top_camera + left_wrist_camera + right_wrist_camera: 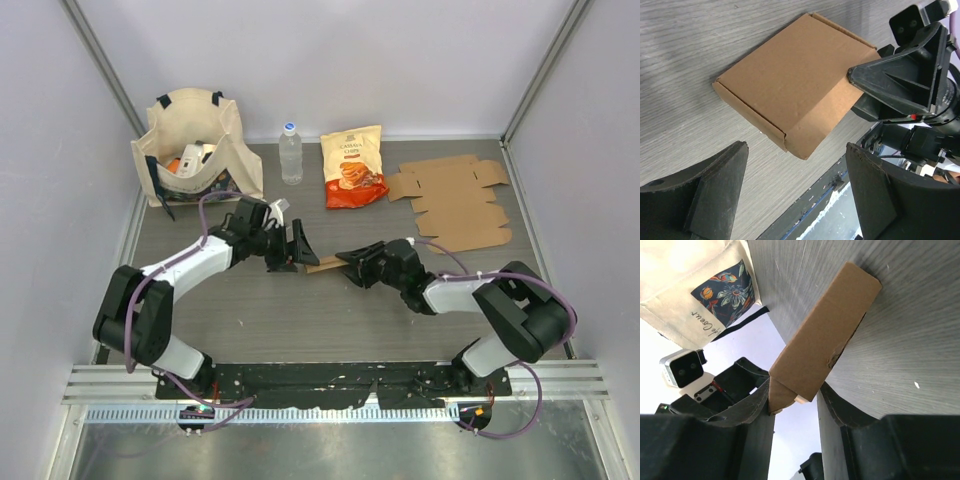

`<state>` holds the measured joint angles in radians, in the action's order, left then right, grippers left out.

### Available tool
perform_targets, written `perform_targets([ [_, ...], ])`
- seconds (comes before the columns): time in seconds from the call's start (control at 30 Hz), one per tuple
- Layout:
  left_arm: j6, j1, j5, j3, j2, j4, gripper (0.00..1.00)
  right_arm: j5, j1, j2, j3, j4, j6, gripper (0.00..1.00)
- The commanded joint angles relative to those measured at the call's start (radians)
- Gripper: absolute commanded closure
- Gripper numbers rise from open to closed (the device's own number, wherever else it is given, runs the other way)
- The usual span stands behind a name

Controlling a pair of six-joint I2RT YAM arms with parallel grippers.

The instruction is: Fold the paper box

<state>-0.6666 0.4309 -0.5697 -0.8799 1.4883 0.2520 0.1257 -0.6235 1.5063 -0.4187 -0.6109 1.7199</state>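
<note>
— Black fingers [705,195] of the left gripper [795,200] fill the bottom corners of its wrist view, see? They're spread wide, with nothing between them.

— And the paper box [790,85]?

— It's held up off the grey table [680,75], folded shut. That's the middle of the same view, beyond those open fingers and apart from them. From overhead it's only a thin brown sliver at the centre of the frame, between the two grippers.

— Is the right gripper [795,405] holding it?

— Yes, it's clamped on one end. In its own wrist view the cardboard runs from the upper right down into the pinch. In the left wrist view that gripper comes in from the upper right, with one finger [900,75] lying over the box's corner.

— What else is about?

— Everything else sits along the top of the overhead frame. At the upper left there's a cream tote bag [195,140], then a water bottle [290,152] and an orange bag of chips [352,165]. At the upper right lies a flat cardboard blank [455,200], well apart from the box.
</note>
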Motion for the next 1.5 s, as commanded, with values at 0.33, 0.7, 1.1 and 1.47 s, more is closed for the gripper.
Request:
perform_targets([
  [0.33,0.266,-0.027,-0.014,-0.324,0.168,0.254,0.25,0.028,0.034,0.084,-0.134,0.241,-0.043,0.61],
  [0.7,0.334,-0.034,-0.088,-0.309,0.225,0.257,0.23,0.041,0.053,0.137,-0.253,0.344,-0.049,0.61],
  [1.1,0.357,-0.035,0.053,-0.347,0.336,0.297,0.31,0.057,0.061,0.258,-0.368,0.358,-0.054,0.61],
  [1.47,0.34,-0.067,0.073,-0.343,0.394,0.293,0.37,0.097,0.094,0.319,-0.302,-0.09,-0.334,0.46],
])
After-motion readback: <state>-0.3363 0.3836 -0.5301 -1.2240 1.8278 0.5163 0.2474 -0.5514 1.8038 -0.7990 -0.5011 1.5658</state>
